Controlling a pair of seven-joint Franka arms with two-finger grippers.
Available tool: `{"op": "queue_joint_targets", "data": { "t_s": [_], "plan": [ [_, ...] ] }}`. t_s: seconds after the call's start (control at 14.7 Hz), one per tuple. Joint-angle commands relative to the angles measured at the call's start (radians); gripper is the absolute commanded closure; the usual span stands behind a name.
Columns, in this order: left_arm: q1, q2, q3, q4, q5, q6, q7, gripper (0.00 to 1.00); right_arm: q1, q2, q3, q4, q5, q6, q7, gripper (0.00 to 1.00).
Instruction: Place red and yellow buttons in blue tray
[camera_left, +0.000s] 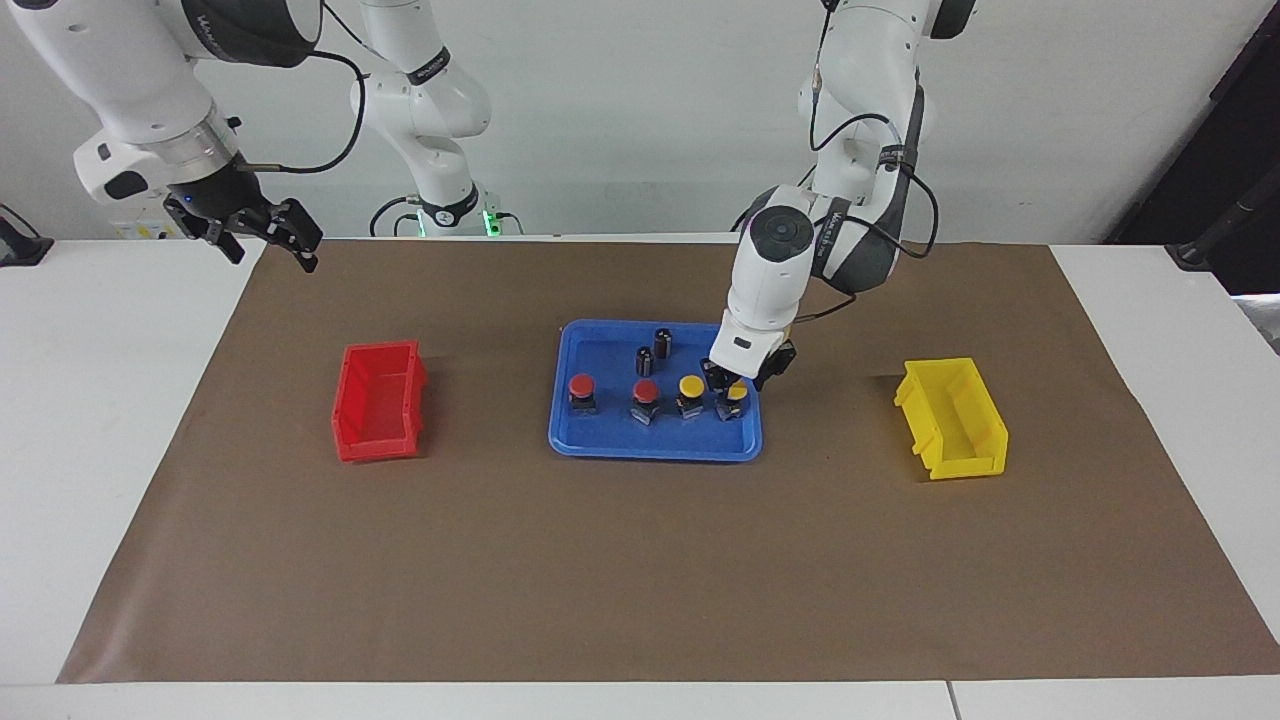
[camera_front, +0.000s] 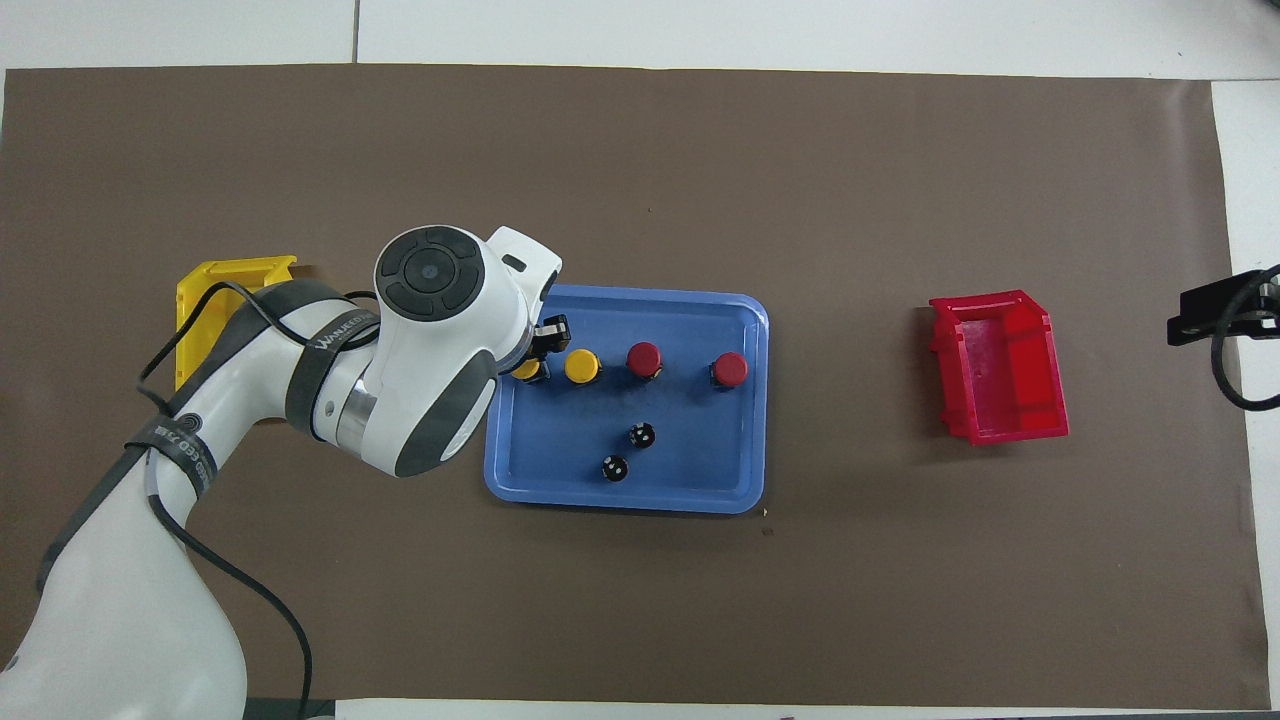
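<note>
Hanging low over the blue tray (camera_left: 655, 445) at the corner toward the left arm's end, the left gripper (camera_left: 736, 381) is seen just above a yellow button (camera_left: 736, 398), whose cap shows directly below the fingertips. The fingers are parted and still opening. Beside that button, away from the gripper toward the right arm's end, a second yellow button (camera_left: 690, 394) is set, then two red buttons (camera_left: 645, 399) (camera_left: 581, 392); all four stand upright in one row inside the tray. Nearer the robots than the row, two black cylinders (camera_left: 644, 360) (camera_left: 662, 341) are found in the tray too. A yellow bin (camera_left: 952, 418) is placed on the brown mat (camera_left: 640, 580) well apart from the gripper, toward the left arm's end; a red bin (camera_left: 380, 400) lies toward the other end. The right gripper (camera_left: 262, 236) is held up over the middle of the mat's side edge at the right arm's end, waiting, its fingers spread apart and nothing between them.
</note>
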Motion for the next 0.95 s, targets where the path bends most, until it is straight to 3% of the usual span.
{"op": "queue_joint_targets", "data": {
  "t_s": [0.0,0.34,0.54,0.89],
  "plan": [
    [0.07,-0.07,0.003,0.129,-0.004,-0.239,0.126,0.0,-0.004,-0.024,0.004,-0.029,0.007,0.015,0.0,0.0],
    [0.363,-0.18,0.005,0.171,-0.007,-0.387,0.501,0.0,-0.004,-0.024,0.004,-0.029,0.006,0.016,0.0,0.0],
    [0.512,-0.188,0.004,0.202,-0.009,-0.453,0.681,0.0,-0.004,-0.024,0.004,-0.029,0.006,0.015,0.0,0.0],
    [0.555,-0.223,0.005,0.216,-0.009,-0.447,0.758,0.0,-0.004,-0.024,0.004,-0.029,0.006,0.015,0.0,0.0]
  ]
}}
